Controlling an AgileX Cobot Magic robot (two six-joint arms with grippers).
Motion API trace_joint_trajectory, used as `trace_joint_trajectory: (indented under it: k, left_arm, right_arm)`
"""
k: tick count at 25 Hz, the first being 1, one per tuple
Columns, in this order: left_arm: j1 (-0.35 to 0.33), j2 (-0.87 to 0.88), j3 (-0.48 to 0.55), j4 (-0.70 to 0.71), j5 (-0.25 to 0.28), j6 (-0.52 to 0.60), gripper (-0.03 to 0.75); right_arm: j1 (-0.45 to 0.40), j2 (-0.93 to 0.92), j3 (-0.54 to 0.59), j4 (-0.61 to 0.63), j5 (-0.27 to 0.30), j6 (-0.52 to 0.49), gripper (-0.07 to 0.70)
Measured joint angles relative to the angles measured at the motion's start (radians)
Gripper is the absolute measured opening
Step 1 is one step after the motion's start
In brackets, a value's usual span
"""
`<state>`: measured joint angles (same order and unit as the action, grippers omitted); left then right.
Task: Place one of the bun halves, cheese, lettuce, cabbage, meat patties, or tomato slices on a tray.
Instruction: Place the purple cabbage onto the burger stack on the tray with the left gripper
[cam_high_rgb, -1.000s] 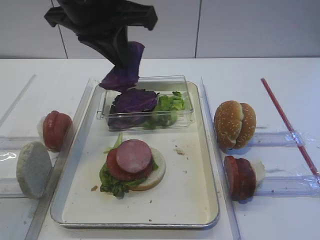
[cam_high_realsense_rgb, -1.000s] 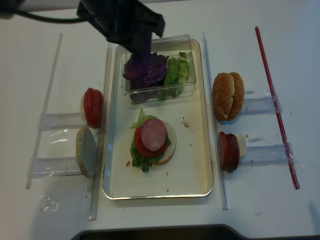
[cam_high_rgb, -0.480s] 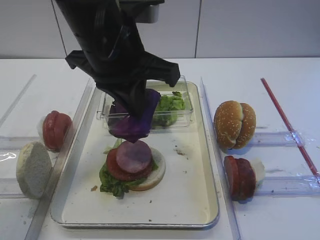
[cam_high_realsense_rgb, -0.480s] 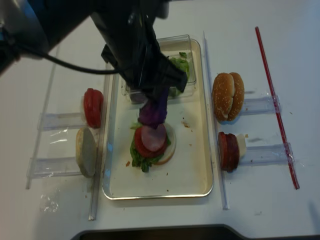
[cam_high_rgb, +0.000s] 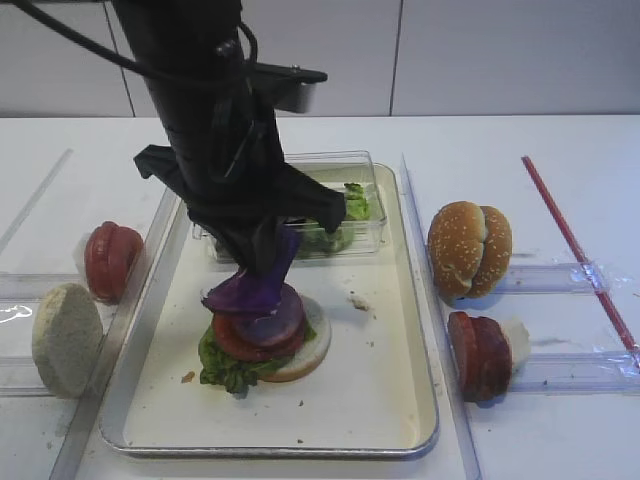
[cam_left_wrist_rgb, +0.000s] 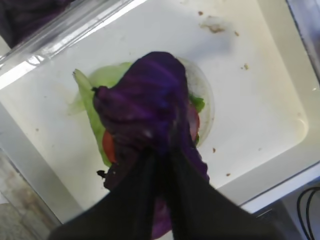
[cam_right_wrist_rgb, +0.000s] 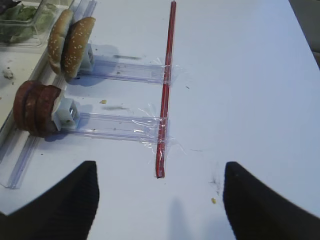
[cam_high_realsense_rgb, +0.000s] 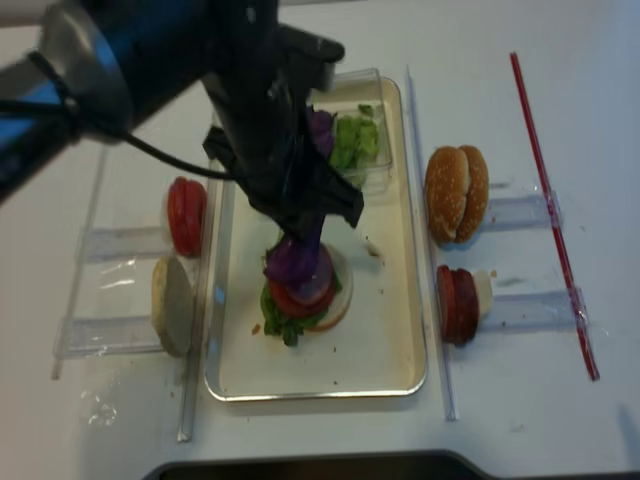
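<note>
A dark purple cabbage leaf (cam_high_rgb: 250, 293) hangs from my left gripper (cam_high_rgb: 262, 250), which is shut on it. The leaf's lower part hangs just above the pink meat slice (cam_high_rgb: 287, 322) of a stack on the tray (cam_high_rgb: 380, 400). That stack also has a tomato slice (cam_high_rgb: 232, 340), lettuce (cam_high_rgb: 225, 367) and a bun half (cam_high_rgb: 308, 352). In the left wrist view the cabbage (cam_left_wrist_rgb: 145, 105) covers most of the stack, with the left gripper (cam_left_wrist_rgb: 162, 156) pinching its near edge. My right gripper (cam_right_wrist_rgb: 159, 172) is open above bare white table, holding nothing.
A clear plastic box (cam_high_rgb: 355, 235) with lettuce and more cabbage sits at the tray's back. Sesame bun halves (cam_high_rgb: 470, 250) and dark red slices (cam_high_rgb: 485, 355) stand on holders at right. Red slices (cam_high_rgb: 112, 260) and a pale bun half (cam_high_rgb: 65, 340) stand left. A red strip (cam_high_rgb: 575, 250) lies far right.
My left gripper has carried the cabbage from above the plastic box forward and down to just above the stack. Everything else has stayed where it was.
</note>
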<state>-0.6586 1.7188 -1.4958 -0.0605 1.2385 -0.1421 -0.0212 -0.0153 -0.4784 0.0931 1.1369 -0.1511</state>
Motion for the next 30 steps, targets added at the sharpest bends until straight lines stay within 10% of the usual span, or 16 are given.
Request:
trace_joint_trajectory:
  k: [30]
  left_arm:
    - [0.000, 0.064, 0.002, -0.039, -0.008, 0.011, 0.046]
  right_arm:
    - [0.000, 0.000, 0.000, 0.000, 0.000, 0.000, 0.530]
